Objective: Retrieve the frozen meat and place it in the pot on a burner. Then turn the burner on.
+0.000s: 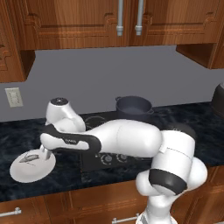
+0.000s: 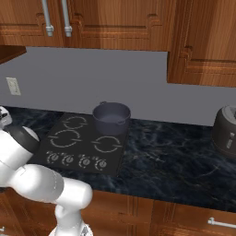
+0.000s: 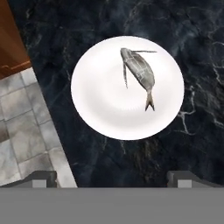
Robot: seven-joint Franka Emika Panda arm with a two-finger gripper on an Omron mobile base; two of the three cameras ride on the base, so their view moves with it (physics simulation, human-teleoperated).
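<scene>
Frozen meat (image 3: 141,74) lies off-centre on the white plate (image 3: 100,109); the spread, empty fingers (image 3: 41,178) could descend beside it and miss.

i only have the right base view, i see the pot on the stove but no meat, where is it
Observer: The frozen meat lies on a white plate on the dark counter, left of the cooktop.
Operator: is the gripper on it
Observer: No. The gripper hangs above the plate's near edge, fingers wide apart, holding nothing.
</scene>
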